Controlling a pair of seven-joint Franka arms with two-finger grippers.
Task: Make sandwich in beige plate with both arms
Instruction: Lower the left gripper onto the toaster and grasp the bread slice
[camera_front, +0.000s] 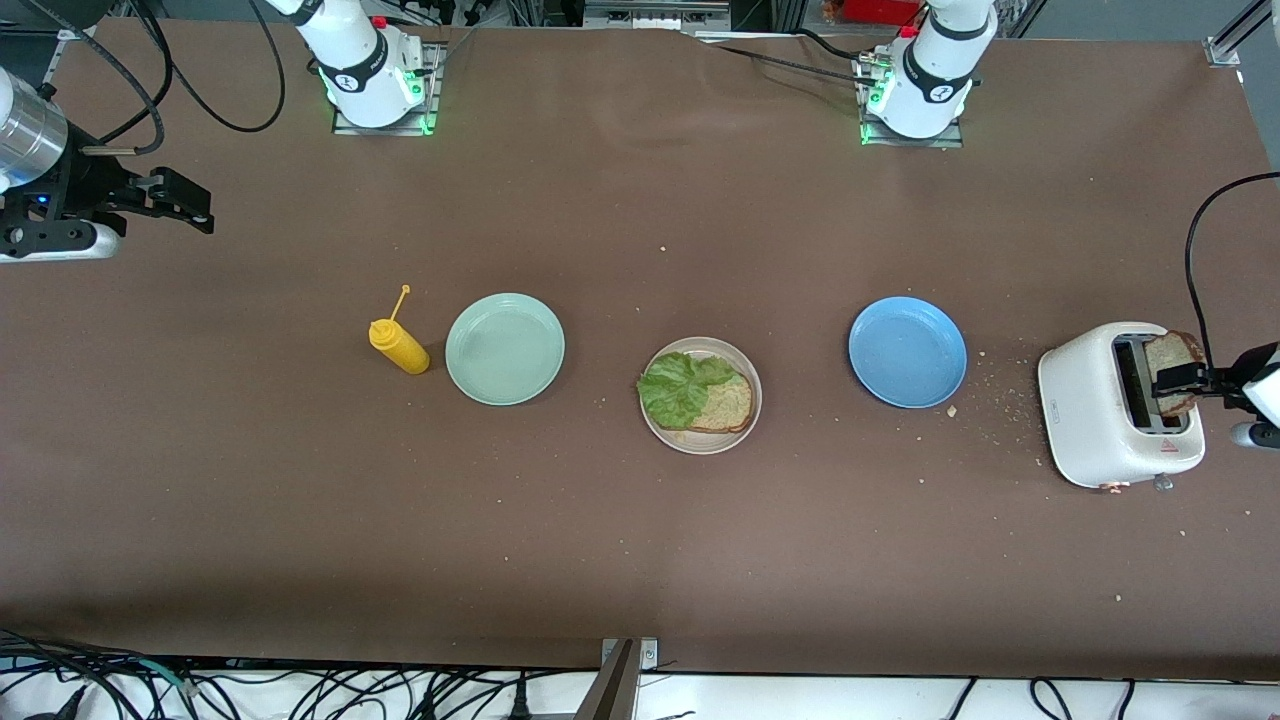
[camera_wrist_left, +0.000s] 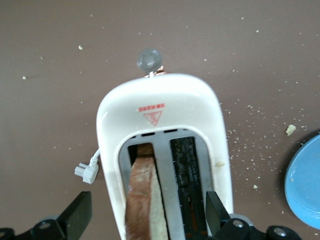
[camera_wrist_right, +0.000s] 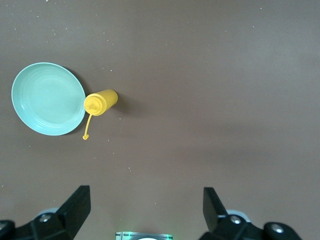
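Three plates lie in a row across the middle of the table: one mint-green plate (camera_front: 505, 348), one beige plate (camera_front: 701, 395) and one blue plate (camera_front: 907, 351). Two bread slices show, one slice (camera_front: 722, 402) on the beige plate under a single lettuce leaf (camera_front: 680, 386), the other slice (camera_front: 1176, 366) standing in the one white toaster (camera_front: 1100, 410) near the table's edge at the left arm's end. One yellow squeeze bottle (camera_front: 398, 345) stands just beside the mint-green plate, and crumbs too many to count are scattered between the blue plate and the toaster.
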